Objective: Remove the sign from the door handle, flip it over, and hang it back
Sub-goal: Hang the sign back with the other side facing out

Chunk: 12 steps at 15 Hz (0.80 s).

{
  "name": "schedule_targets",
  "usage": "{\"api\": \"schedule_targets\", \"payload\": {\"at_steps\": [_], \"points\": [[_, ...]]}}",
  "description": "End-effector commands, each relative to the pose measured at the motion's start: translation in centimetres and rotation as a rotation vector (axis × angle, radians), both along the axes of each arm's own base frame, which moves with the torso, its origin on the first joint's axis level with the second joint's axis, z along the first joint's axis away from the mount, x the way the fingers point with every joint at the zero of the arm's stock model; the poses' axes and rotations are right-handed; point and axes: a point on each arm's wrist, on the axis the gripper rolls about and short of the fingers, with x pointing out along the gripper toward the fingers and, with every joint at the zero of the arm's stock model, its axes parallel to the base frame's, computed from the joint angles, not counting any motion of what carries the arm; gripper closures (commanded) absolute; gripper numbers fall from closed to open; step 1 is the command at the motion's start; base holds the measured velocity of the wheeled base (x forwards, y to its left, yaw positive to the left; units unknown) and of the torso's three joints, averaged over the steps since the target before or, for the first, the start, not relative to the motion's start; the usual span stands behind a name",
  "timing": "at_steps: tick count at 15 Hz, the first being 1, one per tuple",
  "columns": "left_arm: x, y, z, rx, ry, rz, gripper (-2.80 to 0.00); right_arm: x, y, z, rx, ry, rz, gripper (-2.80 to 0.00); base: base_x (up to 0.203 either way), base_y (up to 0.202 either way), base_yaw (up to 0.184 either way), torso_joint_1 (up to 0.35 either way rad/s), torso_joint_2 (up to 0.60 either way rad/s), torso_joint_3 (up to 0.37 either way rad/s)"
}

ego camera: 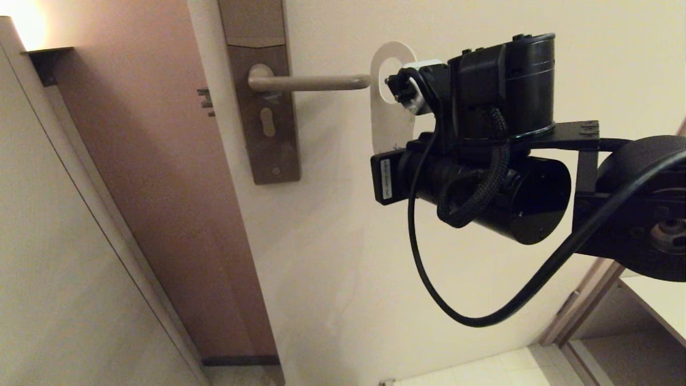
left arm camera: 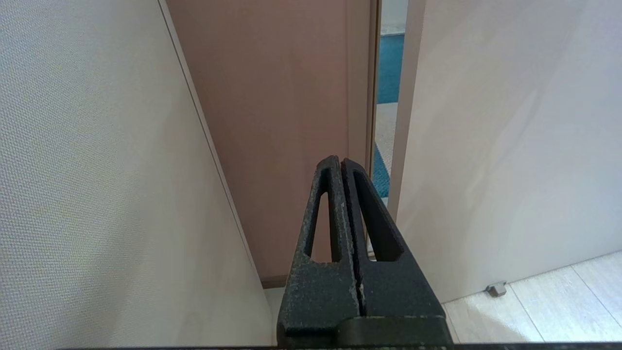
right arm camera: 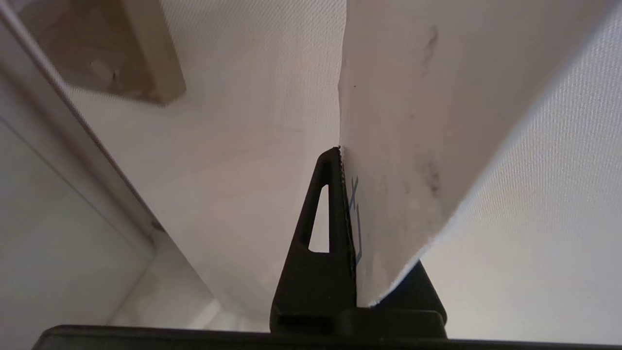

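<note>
Jaws of right gripper [right arm camera: 347,160] pinch sign [ego camera: 388,126].

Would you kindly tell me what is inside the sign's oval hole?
Pale door shows through the sign's hole, plus part of the right arm; the door handle stops just outside it. The arm covers the sign's lower end.

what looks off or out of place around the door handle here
The sign is not on the door handle: it sits just past the lever's free end, white side showing, pinched at its lower edge by the right gripper. Its face carries dark smudges. The left gripper is shut, down by the door frame.
</note>
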Motion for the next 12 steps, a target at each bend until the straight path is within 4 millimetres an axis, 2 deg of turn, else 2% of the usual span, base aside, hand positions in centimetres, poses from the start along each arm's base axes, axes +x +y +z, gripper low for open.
{"api": "schedule_targets", "payload": {"at_steps": [1, 12], "points": [[0.0, 0.0, 0.0, 0.001, 0.001, 0.0, 0.0, 0.2, 0.6, -0.2, 0.004, 0.0, -0.005, 0.0, 0.0, 0.0, 0.0, 0.0, 0.0, 0.0], [0.0, 0.0, 0.0, 0.001, 0.0, 0.0, 0.0, 1.5, 2.4, -0.3, 0.017, -0.014, -0.012, 0.0, 0.0, 0.0, 0.0, 0.0, 0.0, 0.0]]}}
